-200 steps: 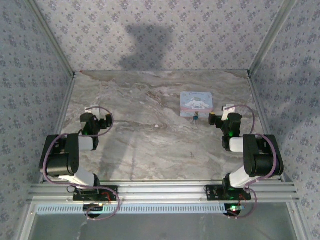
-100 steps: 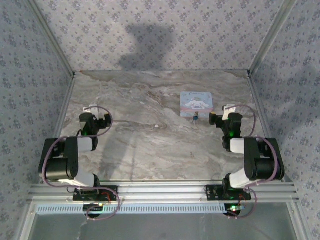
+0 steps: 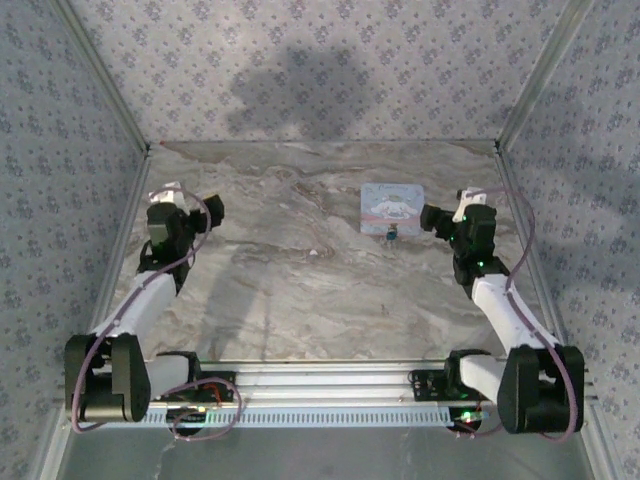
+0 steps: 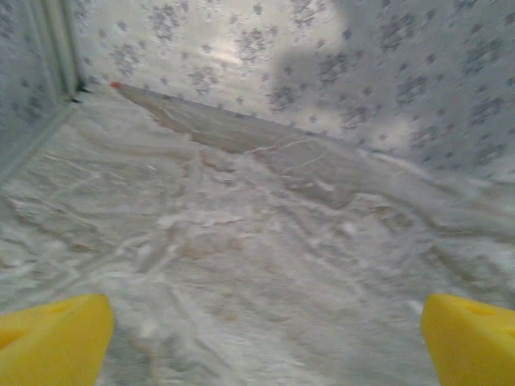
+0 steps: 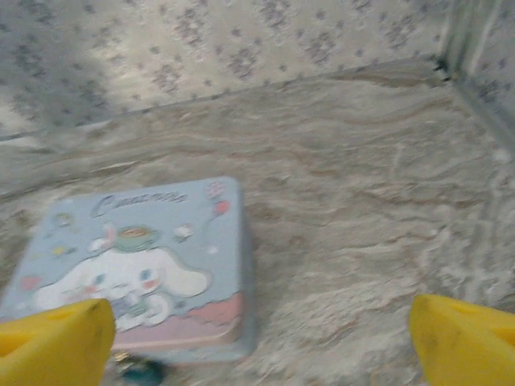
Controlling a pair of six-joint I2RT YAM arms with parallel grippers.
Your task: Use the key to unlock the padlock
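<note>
The tiny blue padlock [image 3: 391,234] lies on the marble table just in front of the pale blue-and-pink cartoon tin [image 3: 392,206]. In the right wrist view the padlock [image 5: 142,372] is a dark teal blob at the tin's [image 5: 137,265] near edge, beside the left yellow finger [image 5: 52,342]. I cannot make out a key. My right gripper [image 3: 431,217] hovers just right of the tin, open [image 5: 257,354], with nothing between its fingers. My left gripper [image 3: 211,210] is at the far left, open [image 4: 261,354] over bare table.
Patterned walls enclose the marble table [image 3: 300,290] on three sides, with metal posts in the corners [image 3: 148,148]. The left arm's link [image 3: 140,300] and the right arm's link [image 3: 510,315] stretch out over the table's sides.
Both arms have unfolded and reached farther from their bases. The left gripper rose higher at the far left; the right gripper moved up beside the tin's right edge.
</note>
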